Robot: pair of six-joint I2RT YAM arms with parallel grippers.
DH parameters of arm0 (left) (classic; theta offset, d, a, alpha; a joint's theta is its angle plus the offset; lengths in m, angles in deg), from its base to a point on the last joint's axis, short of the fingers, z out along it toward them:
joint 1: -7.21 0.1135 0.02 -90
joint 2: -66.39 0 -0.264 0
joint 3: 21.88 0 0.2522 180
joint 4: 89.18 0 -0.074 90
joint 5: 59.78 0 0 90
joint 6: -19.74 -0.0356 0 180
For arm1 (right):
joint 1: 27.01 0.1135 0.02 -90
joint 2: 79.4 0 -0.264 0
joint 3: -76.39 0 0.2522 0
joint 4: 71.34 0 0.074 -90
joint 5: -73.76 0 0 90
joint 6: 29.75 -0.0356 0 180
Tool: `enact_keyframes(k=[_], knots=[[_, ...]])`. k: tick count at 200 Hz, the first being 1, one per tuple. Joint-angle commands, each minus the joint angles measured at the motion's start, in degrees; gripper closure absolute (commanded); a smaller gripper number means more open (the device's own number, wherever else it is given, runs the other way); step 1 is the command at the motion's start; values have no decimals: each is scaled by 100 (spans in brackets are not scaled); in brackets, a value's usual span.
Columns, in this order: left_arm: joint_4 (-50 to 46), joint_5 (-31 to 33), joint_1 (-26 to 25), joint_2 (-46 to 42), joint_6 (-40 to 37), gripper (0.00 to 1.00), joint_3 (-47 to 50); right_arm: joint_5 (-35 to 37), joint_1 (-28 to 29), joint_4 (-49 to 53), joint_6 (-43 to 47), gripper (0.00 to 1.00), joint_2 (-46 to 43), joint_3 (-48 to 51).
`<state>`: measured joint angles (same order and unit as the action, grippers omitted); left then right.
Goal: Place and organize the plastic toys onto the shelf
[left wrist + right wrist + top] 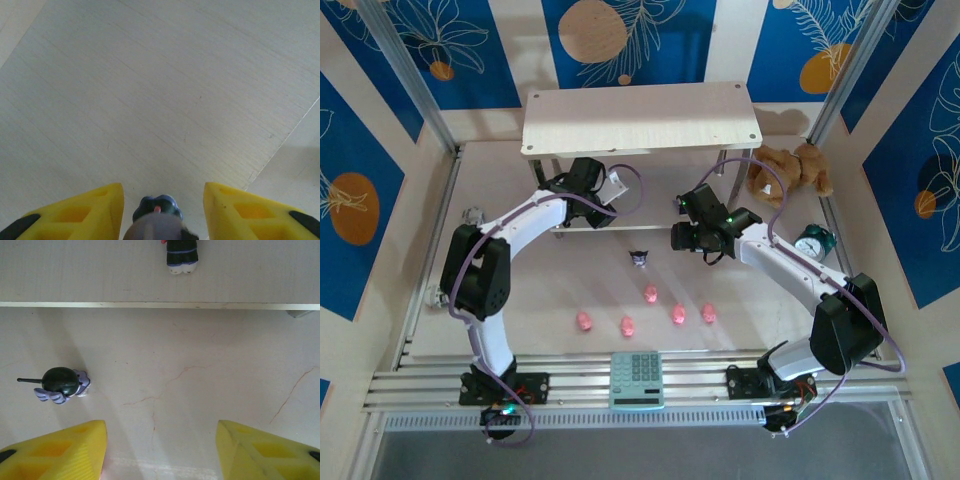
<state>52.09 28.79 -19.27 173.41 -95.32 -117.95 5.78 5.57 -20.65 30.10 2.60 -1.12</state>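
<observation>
The shelf (640, 118) stands at the back, with a lower level (150, 90) beneath. My left gripper (583, 180) reaches over that lower board. In the left wrist view its yellow fingers (100, 210) stand apart on both sides of a dark figurine (157, 207) resting on the board, touching it on neither side. My right gripper (161, 427) hangs open over the table floor with nothing between its fingers. One dark figurine (62, 384) lies on the table to its left, and another (182, 255) stands on the lower board (100, 280). Several pink pig toys (650, 293) lie mid-table.
A brown plush bear (790, 170) sits right of the shelf, and a green alarm clock (812, 242) stands beside the right arm. A calculator (636, 378) lies at the near edge. A small silver car (472, 214) is at the left wall.
</observation>
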Motion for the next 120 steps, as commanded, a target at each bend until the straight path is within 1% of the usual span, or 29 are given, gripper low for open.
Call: enact_keyframes(k=[1, 51, 74, 120], knots=[[-165, -81, 62, 80, -95, 54, -174, -23, -5, 83, 22, 40, 25, -156], [-192, -44, 113, 56, -113, 52, -152, -14, -13, 95, 2, 39, 3, -137], [-201, -52, 129, 40, -85, 55, -139, -31, -5, 104, 0, 39, -4, -129], [-78, -282, 126, -434, 242, 54, 221, -52, 4, 173, -4, 40, -31, -138]])
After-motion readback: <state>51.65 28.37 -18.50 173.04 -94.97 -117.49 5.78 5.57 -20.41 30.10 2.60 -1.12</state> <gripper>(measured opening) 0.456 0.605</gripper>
